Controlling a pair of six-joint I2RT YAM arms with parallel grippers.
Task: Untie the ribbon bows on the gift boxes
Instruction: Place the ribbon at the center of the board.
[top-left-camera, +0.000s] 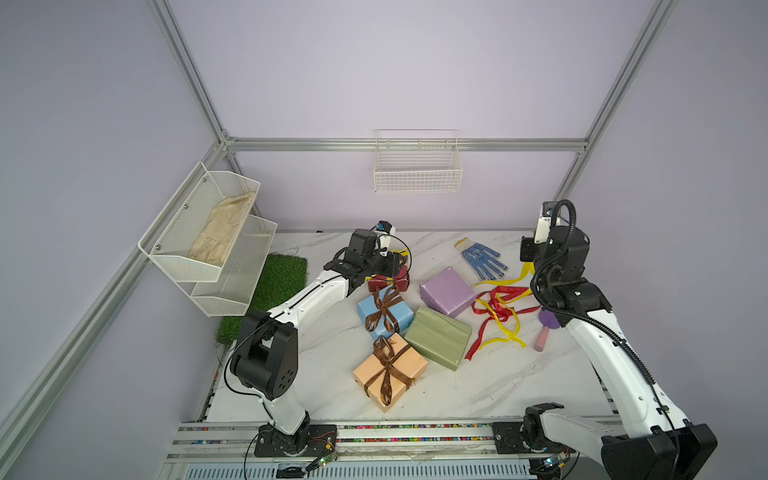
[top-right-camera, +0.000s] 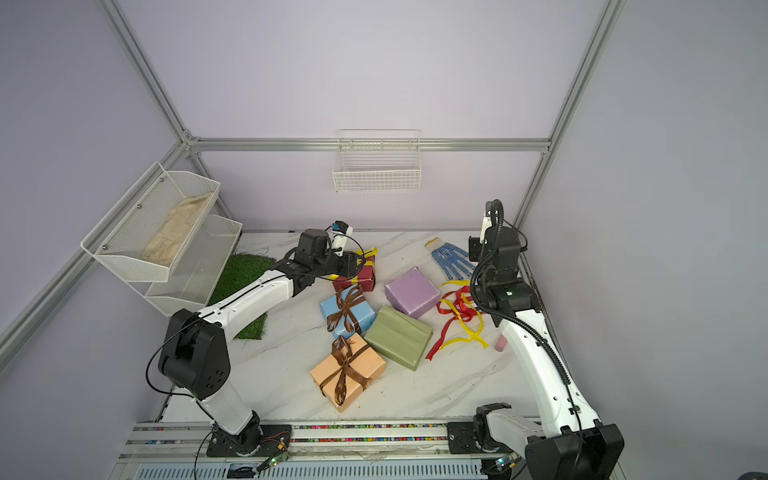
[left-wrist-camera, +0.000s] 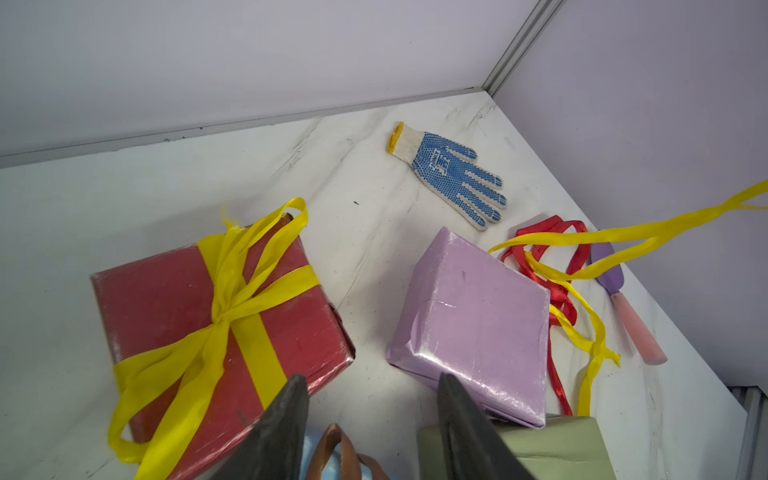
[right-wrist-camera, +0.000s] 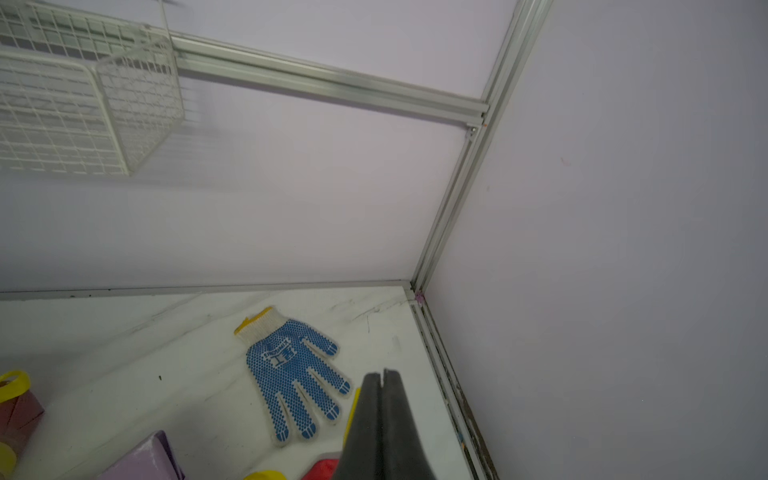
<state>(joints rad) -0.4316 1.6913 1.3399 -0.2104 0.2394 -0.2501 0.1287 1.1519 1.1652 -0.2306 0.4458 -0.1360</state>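
**Fig. 1.** My left gripper (left-wrist-camera: 372, 395) hangs open and empty over the near side of the dark red box (left-wrist-camera: 158, 307), the far-left box of 5. That box's yellow bow (left-wrist-camera: 224, 320) is tied. My right gripper (right-wrist-camera: 382, 374) is closed on 1 end of a loose yellow ribbon (left-wrist-camera: 623, 237), held above the far right of the table (top-left-camera: 478, 386) near the blue-dotted glove (top-left-camera: 484, 259). This ribbon trails down across a loose red ribbon (top-left-camera: 498, 299), which lies right of the bare lilac box (top-left-camera: 446, 291). The olive green box (top-left-camera: 438, 336) is also bare. 2 brown bows (top-left-camera: 385, 307) are tied, 1 on the light blue box (top-left-camera: 402, 312) and 1 on the peach box (top-left-camera: 365, 368), the nearest.
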